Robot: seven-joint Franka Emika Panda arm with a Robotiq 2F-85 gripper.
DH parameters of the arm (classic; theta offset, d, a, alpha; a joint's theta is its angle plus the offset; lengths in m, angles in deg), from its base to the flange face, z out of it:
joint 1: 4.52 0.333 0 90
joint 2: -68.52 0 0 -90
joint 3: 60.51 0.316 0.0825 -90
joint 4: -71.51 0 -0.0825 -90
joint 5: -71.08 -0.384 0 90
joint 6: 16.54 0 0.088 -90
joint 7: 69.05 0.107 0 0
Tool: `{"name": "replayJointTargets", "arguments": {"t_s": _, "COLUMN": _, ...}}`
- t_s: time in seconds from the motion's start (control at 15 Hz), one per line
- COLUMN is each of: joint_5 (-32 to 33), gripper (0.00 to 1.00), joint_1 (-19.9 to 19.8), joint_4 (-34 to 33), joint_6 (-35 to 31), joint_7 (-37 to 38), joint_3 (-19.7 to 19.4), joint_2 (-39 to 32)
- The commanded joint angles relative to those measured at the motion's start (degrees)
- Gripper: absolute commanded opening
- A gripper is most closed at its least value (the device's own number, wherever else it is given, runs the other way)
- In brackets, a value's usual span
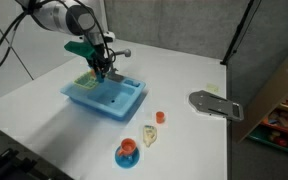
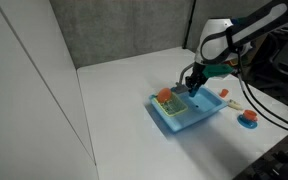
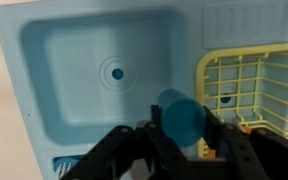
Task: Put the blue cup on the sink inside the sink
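The blue cup [image 3: 180, 115] sat low centre in the wrist view, pinched by the closed gripper [image 3: 181, 140] above the sink [image 3: 54, 85]; best moved over the upper-left basin, clear of the yellow rack [image 3: 246, 90], then released low.

wrist view: gripper [image 3: 181, 128] fingers [image 3: 129, 152] dark, blurred, cut off by the bottom edge; blue cup [image 3: 180, 112] soft-edged, its base hidden behind them. yellow rack [image 3: 246, 85] clipped by the right edge, bits inside it too blurred to identify. both exterior views: blue cup mostly hidden behind the gripper [image 1: 102, 70] [image 2: 192, 88] over the sink [image 1: 114, 98]. arm [image 1: 54, 14] runs off the top edge in an exterior view. orange item [image 2: 165, 95] on the sink and whatever sits on the blue plate [image 1: 119, 160] too small to tell
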Motion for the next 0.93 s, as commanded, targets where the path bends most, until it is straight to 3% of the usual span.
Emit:
{"name": "replayJointTargets", "arguments": {"t_s": 0.0, "joint_5": -0.3, "gripper": 0.41, "joint_1": 0.3, "joint_4": -0.1, "joint_6": 0.1, "joint_7": -0.2, "joint_3": -0.3, "joint_2": 0.0}}
{"name": "replayJointTargets", "arguments": {"t_s": 0.13, "joint_5": -0.3, "gripper": 0.41, "joint_1": 0.3, "joint_4": -0.1, "joint_6": 0.1, "joint_7": -0.3, "joint_3": -0.3, "joint_2": 0.0}}
{"name": "replayJointTargets", "arguments": {"t_s": 0.2, "joint_5": -0.3, "gripper": 0.16, "joint_1": 0.3, "joint_4": -0.1, "joint_6": 0.1, "joint_7": -0.3, "joint_3": -0.2, "joint_2": 0.0}}
{"name": "replayJointTargets", "arguments": {"t_s": 0.87, "joint_5": -0.9, "gripper": 0.16, "joint_1": -0.6, "joint_4": -3.8, "joint_6": -5.8, "joint_7": 0.2, "joint_3": -1.6, "joint_2": -5.6}}
